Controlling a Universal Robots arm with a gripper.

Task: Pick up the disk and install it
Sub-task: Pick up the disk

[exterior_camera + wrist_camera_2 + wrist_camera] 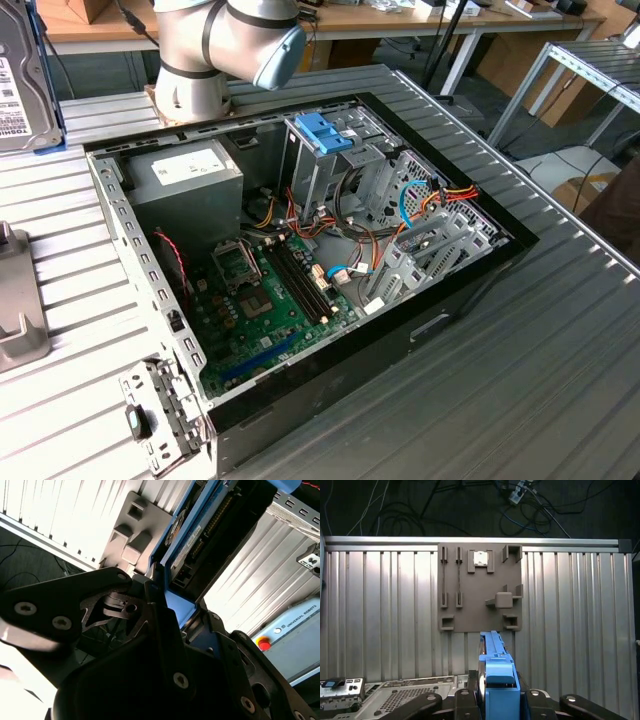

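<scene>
End effector (499,699) is closed tight on the disk (494,647), a flat grey-metal hard drive framed in a light-blue plastic carrier, with a finger on each broad face. It hangs on edge over the ribbed aluminium table (380,620), well above and to the side of the grey moulded fixture plate (480,595). I reckon that edge-on hold suits sliding it into a bay. At the exterior view's left its labelled grey face shows, well apart from the open black computer case (300,250).
</scene>
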